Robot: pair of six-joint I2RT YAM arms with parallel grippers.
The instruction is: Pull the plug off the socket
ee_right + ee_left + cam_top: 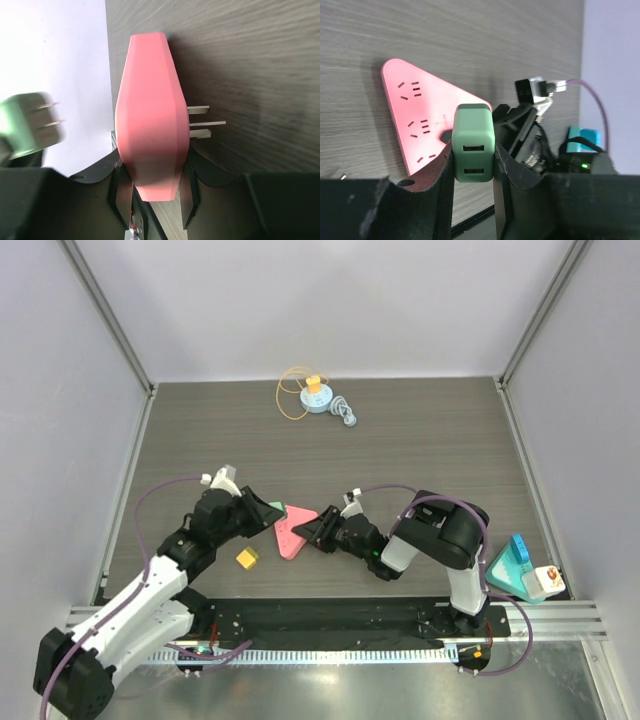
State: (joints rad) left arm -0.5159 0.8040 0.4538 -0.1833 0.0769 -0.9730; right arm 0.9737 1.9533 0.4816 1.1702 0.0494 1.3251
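Two parts apart: left fingers (439,192) pinch plug (474,145), right fingers (190,200) pinch socket (152,125).

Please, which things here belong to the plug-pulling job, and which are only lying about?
Job: green plug, in left pincer; pink socket, in right pincer.
Lying about: yellow block; teal object; blue item with orange cord; grey piece.

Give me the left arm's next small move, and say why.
Probably lower the plug to the table and release it. Its prongs show bare, apart from the socket, so it looks already pulled out. The left end effector is shut on it; the right end effector clamps the socket.
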